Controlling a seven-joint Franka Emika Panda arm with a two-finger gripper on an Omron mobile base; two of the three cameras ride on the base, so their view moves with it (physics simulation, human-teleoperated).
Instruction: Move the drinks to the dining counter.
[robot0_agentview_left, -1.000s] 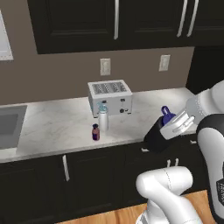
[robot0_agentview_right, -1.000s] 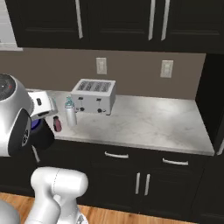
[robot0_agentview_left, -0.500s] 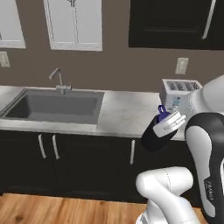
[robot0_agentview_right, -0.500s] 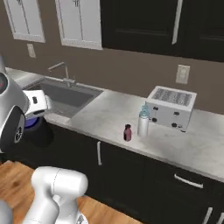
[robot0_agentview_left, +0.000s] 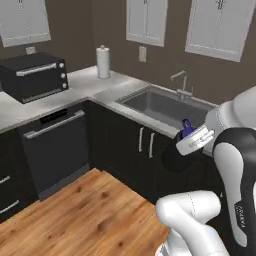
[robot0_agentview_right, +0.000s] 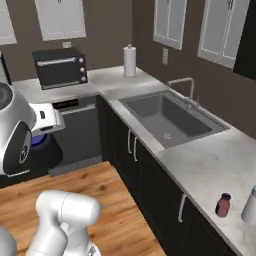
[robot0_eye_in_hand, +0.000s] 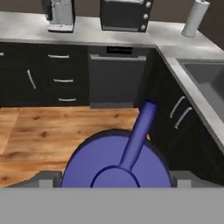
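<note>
Bulk is the first thing to reckon with: the wide black bottle (robot0_agentview_left: 176, 150) sits between the fingers of the end effector (robot0_agentview_left: 190, 141), jaws spread nearly as far as they go and pressed against its flanks, so the grip has little margin. From the hand camera its blue cap (robot0_eye_in_hand: 114, 166) and slanting blue spout fill the foreground. Relative to the sink (robot0_agentview_right: 170, 116), the bottle hangs off the front of the surface, out over the wooden floor and clear of any support. It looks rigid and smooth-sided, probably hard plastic, likely the heaviest of the three if full, and prone to slip or swing as the base drives; a hold around the upper body just under the cap seems soundest. The tiny purple-red bottle (robot0_agentview_right: 223, 205) stands on the marble surface well along from the sink, with the slim white-grey one (robot0_agentview_right: 249, 206) just beside it at the picture's edge. Both should be light, easily toppled, best pinched mid-body.
</note>
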